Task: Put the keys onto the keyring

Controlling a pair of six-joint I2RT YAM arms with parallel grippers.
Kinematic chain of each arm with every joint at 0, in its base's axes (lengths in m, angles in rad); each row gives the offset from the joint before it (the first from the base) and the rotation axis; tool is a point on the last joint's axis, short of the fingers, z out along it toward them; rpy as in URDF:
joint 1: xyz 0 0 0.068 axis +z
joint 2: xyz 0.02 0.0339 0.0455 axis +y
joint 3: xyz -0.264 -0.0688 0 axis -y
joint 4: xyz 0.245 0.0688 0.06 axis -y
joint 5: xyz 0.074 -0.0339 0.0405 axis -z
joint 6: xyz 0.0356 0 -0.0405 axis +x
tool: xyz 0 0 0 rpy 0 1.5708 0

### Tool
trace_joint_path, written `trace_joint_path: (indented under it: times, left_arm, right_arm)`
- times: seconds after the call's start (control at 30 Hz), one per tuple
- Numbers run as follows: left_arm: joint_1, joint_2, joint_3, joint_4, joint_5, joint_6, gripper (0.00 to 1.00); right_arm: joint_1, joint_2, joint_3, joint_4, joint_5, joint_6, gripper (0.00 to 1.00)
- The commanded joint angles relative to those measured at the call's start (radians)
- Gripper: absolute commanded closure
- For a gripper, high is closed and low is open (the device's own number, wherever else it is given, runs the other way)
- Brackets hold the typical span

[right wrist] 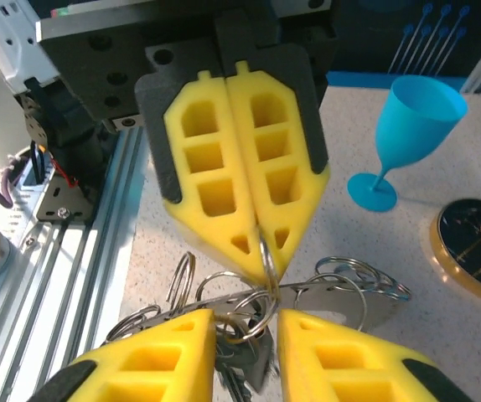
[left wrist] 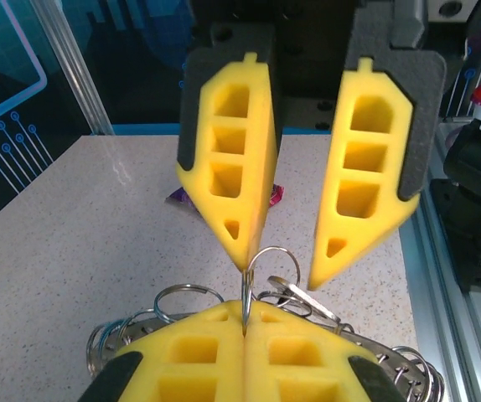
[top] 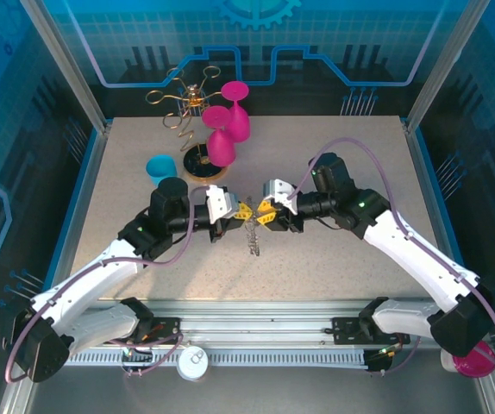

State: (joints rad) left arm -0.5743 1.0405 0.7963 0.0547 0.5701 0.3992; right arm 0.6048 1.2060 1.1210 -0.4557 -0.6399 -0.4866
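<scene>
Working the threading step over the middle of the surface (top: 144,216). Clamping the fingers (right wrist: 215,193) of the left gripper together on one silvery link (right wrist: 264,251) at the rim of the keyring (right wrist: 341,293), with the rest dangling below. Holding the right gripper just opposite, fingers (left wrist: 228,180) spread apart and gripping nothing, tips flanking the pinched link. Making out the keys among the dangling metal. Judging the next move: closing the right fingers on the link's loose coil and prying it open, needing fine alignment and risking a slip off thin wire.
</scene>
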Motion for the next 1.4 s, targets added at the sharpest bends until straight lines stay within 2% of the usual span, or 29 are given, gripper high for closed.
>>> trace_joint_path:
  times: [0.0,0.33,0.53,0.6,0.7,0.83,1.0,1.13,1.23,1.37]
  left_arm:
    - [0.015,-0.025,-0.009,0.100,0.080,-0.050,1.00]
    - [0.025,-0.025,-0.013,0.105,0.133,-0.060,1.00]
    - [0.032,-0.025,-0.017,0.123,0.157,-0.069,1.00]
    - [0.033,-0.023,-0.018,0.133,0.169,-0.078,1.00]
    - [0.034,-0.020,-0.015,0.135,0.175,-0.081,1.00]
    - [0.036,-0.018,-0.011,0.139,0.184,-0.084,1.00]
    - [0.036,-0.010,-0.005,0.155,0.196,-0.099,1.00]
    - [0.036,-0.002,0.002,0.161,0.203,-0.111,1.00]
    - [0.036,0.001,0.006,0.147,0.180,-0.112,1.00]
    - [0.036,0.001,0.028,0.060,0.055,-0.082,0.94]
  right_arm:
    - [-0.017,-0.020,-0.037,0.159,-0.092,0.085,0.72]
    - [-0.026,-0.027,-0.037,0.185,-0.060,0.095,0.69]
    - [-0.025,-0.011,-0.023,0.178,-0.083,0.097,0.85]
    - [-0.025,-0.005,-0.018,0.179,-0.086,0.100,0.83]
    - [-0.027,0.002,-0.012,0.186,-0.082,0.105,0.74]
    - [-0.028,0.009,-0.007,0.181,-0.079,0.100,0.75]
    - [-0.029,0.033,0.009,0.169,-0.103,0.088,0.82]
    - [-0.028,0.044,0.025,0.164,-0.124,0.074,0.99]
    - [-0.030,0.049,0.047,0.128,-0.128,0.043,1.00]
    - [-0.030,0.054,0.103,-0.001,-0.103,-0.042,1.00]
